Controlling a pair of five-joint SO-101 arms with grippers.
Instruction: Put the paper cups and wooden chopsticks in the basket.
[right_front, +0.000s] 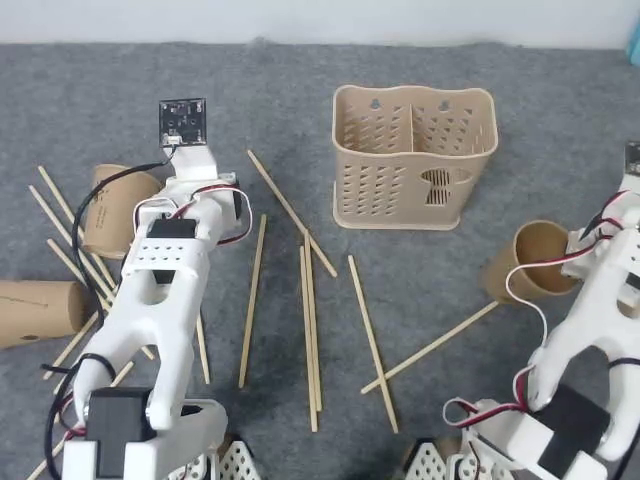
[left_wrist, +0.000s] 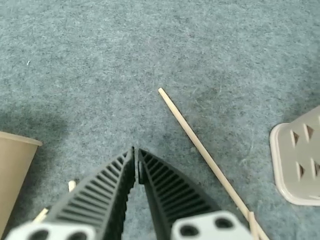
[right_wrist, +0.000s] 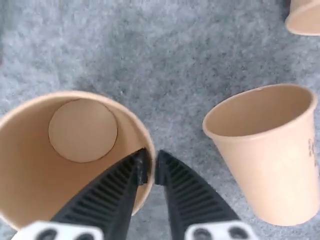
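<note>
Paper cups (right_front: 115, 212) — three seen overhead — one basket (right_front: 395, 190); right hand (right_wrist: 150, 162) pinches one cup (right_wrist: 82, 131), left hand (left_wrist: 136, 154) closed, empty.

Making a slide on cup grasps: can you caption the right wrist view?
Right gripper pinches the rim of a paper cup, one finger inside, one outside; a second cup beside it.

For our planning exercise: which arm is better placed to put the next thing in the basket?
Right. The right gripper grips a cup by the rim, near the basket; the left gripper is shut, empty.
</note>
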